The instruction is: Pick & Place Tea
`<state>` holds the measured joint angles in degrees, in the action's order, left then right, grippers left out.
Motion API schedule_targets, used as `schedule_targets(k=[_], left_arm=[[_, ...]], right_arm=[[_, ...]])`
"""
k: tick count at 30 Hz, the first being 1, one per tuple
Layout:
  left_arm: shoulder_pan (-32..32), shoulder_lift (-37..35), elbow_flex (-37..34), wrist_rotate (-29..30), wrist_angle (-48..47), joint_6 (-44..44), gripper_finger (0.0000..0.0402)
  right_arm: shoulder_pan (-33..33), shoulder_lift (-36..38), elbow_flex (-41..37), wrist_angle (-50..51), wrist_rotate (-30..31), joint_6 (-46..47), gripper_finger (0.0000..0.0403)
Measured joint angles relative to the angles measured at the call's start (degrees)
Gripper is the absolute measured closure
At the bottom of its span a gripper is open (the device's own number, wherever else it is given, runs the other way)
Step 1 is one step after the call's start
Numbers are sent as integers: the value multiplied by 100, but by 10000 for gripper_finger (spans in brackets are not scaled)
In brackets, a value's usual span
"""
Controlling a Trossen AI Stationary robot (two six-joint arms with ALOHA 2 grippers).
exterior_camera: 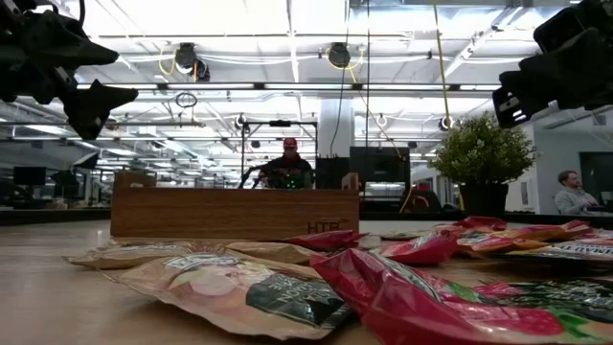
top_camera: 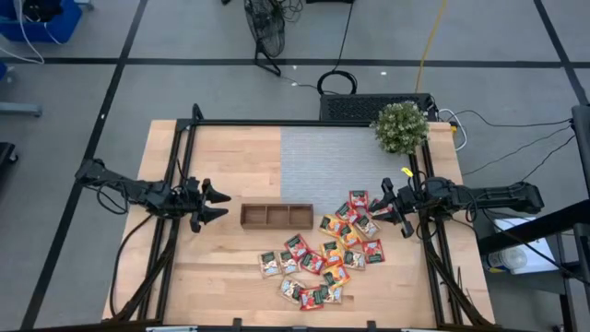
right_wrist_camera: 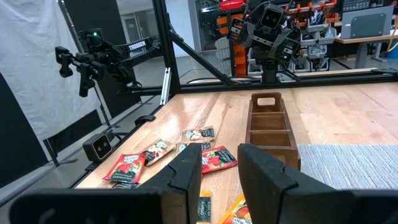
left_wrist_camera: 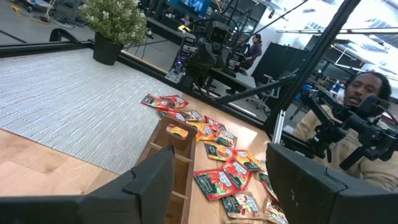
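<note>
Barely under way, by the look of it: the wooden tray (top_camera: 277, 216) has all three compartments bare in the high view, though the left wrist view shows an orange sachet (left_wrist_camera: 177, 131) at the tray's far end, and I can't tell whether it lies inside or just behind. Nearly all the tea sachets (top_camera: 327, 254) lie loose in a scatter on the table, so almost the whole job is left.

The left gripper (top_camera: 214, 203) hangs in the air off one end of the tray, jaws spread wide with nothing between them and nothing touched; the tray sits just ahead of its tips and the sachets lie beyond.

The right gripper (top_camera: 395, 210) hovers at the opposite edge of the scatter, fingers (right_wrist_camera: 186, 171) parted by a narrow gap, empty, clear of the table. The nearest packets lie directly under and ahead of its tips, with the tray farther on.
</note>
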<state>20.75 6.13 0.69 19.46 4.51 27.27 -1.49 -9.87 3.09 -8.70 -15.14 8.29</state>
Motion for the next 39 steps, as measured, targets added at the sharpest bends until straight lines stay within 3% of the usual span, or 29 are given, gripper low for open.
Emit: schedule_targets(k=[33,39], left_arm=[[0,2,0,0,0,2,151],[0,2,0,1,-2,2,151]], right_arm=[[1,-2,2,-3,0,-14,312],[1,0,0,-688,4,6,312]])
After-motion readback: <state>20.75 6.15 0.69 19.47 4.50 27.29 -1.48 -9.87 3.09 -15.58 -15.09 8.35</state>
